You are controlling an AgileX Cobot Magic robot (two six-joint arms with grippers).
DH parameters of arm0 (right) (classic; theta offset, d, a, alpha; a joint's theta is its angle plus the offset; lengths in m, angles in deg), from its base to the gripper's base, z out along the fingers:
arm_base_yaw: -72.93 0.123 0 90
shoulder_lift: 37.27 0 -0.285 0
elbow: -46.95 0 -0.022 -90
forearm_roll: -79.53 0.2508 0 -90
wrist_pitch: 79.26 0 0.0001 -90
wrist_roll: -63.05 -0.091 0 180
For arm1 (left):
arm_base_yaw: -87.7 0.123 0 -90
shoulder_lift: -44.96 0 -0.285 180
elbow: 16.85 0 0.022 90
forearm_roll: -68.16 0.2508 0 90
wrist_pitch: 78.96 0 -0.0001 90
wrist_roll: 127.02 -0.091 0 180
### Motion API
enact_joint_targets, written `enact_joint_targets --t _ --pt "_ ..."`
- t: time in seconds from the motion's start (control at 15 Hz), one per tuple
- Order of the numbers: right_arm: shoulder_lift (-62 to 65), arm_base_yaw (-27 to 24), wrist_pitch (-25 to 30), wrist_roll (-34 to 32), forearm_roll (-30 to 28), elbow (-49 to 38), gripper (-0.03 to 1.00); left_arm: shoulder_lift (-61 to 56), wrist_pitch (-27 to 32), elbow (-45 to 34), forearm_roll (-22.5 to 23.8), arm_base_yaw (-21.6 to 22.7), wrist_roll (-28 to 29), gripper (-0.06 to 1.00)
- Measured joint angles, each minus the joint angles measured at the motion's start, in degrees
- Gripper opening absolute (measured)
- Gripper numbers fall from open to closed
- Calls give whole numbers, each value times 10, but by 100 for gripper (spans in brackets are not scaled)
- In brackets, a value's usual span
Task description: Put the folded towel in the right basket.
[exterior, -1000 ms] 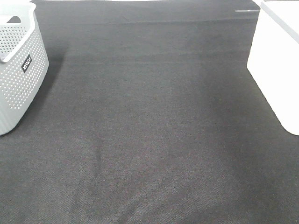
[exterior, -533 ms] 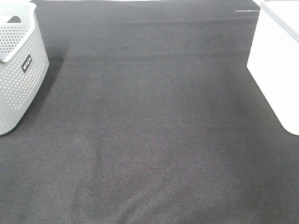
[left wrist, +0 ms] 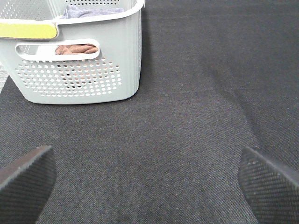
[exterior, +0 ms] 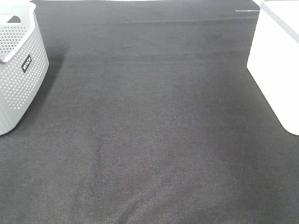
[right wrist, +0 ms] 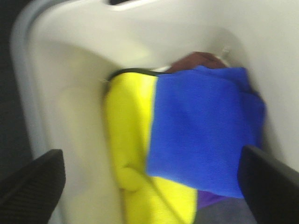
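Folded towel (right wrist: 201, 130), blue, lying inside the right basket (right wrist: 70, 84), partly over a yellow cloth (right wrist: 128, 140). Behind it, a sliver of dark reddish cloth (right wrist: 196, 60) against the white wall. Right gripper (right wrist: 152, 186) hovering above that pile, fingers spread wide apart, clamped on nothing. Somewhat blurred, all of this.

Underneath everything, a dark woven table cover (exterior: 149, 130), faintly creased toward the lower middle of the overhead frame. At upper left of that frame, a grey perforated basket (exterior: 18, 70) with a small black label. At the right edge, the white side of the right basket. Well apart, the two, with the dark cover between.

Left gripper (left wrist: 149, 186) well above the cover, fingers likewise far apart, holding nothing. Just ahead of it the grey perforated basket, with a brown rag (left wrist: 74, 48) showing through the handle slot, a grey-blue cloth (left wrist: 93, 11) inside near the rim and a yellow strip (left wrist: 28, 30) on the rim.
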Motion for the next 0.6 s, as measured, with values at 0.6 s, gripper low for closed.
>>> enact_joint_targets --t 0.6 --pt "501 73 -24 -14 -1 -578 97 0 0 0 0 0 0 99"
